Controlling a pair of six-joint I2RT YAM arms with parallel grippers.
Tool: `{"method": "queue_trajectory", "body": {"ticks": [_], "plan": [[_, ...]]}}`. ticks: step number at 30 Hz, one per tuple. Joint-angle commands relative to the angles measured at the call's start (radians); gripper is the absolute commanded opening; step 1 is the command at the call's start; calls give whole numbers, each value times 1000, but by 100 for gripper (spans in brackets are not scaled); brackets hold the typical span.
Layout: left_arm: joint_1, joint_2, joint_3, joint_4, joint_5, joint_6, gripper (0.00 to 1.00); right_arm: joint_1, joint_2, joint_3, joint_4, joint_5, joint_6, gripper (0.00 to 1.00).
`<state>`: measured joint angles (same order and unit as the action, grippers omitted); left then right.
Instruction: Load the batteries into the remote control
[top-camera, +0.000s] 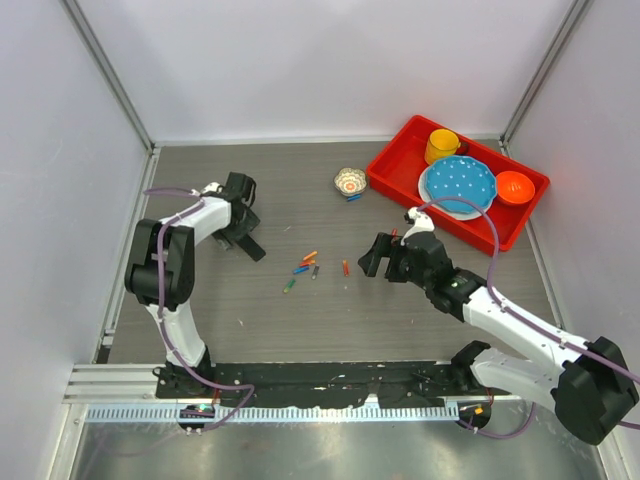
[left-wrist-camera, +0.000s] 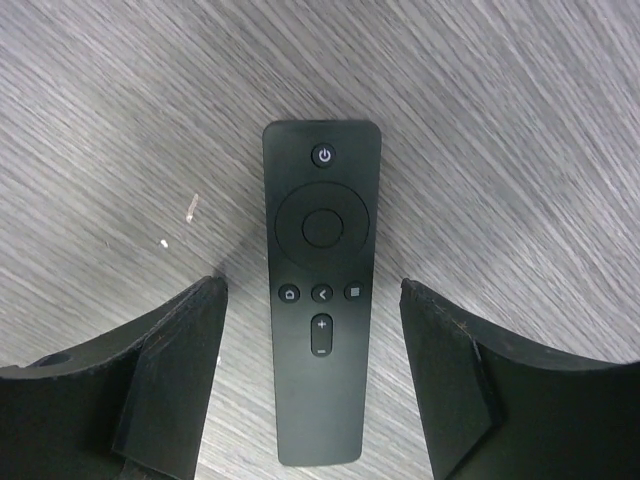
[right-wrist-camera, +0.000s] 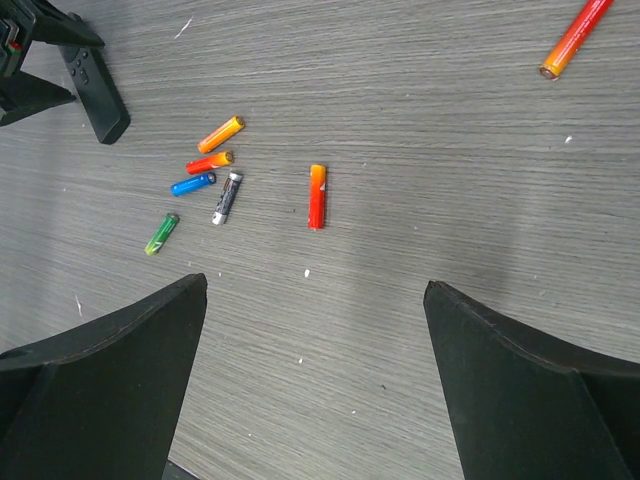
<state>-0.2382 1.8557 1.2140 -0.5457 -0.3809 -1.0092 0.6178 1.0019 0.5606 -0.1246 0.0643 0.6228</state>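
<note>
The remote control (left-wrist-camera: 320, 300) lies flat on the table with its button face up, a slim black bar (top-camera: 251, 247). My left gripper (left-wrist-camera: 312, 285) is low over it, open, one finger on each side of its lower half, with a gap of bare table on both sides. Several batteries lie loose mid-table: orange (right-wrist-camera: 221, 133), red-orange (right-wrist-camera: 209, 161), blue (right-wrist-camera: 193, 184), grey (right-wrist-camera: 227, 197), green (right-wrist-camera: 160, 233) and, apart to the right, red (right-wrist-camera: 317, 196). My right gripper (right-wrist-camera: 315, 283) hovers open and empty, just short of the red battery (top-camera: 346, 268).
A red tray (top-camera: 395, 165) at the back right holds a blue dotted plate (top-camera: 458, 185), a yellow cup (top-camera: 441, 146) and an orange bowl (top-camera: 514, 187). A small patterned bowl (top-camera: 350, 182) stands left of the tray. A red-orange stick (right-wrist-camera: 575, 38) lies beyond my right gripper.
</note>
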Motion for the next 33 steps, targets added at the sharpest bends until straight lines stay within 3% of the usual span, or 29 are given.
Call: {"method": "queue_trajectory", "body": {"ticks": [1,12,15,21,26,33], "plan": [[10,20,5,47,19,29,73,-1,10,15,16,-8,-18,95],[11,69,36,36,28,80,59,-1,27,12,14,6,-18,95],[13,79,33,39,37,87,50,-1,26,10,14,11,-20,96],[11,63,9,46,45,103,29,-1,21,12,6,17,-23,95],[11,-33,-5,43,46,127,0,0,21,24,3,17,-26,95],[2,-208,-76,95,152,155,0,-1,7,35,-3,19,-34,95]]}}
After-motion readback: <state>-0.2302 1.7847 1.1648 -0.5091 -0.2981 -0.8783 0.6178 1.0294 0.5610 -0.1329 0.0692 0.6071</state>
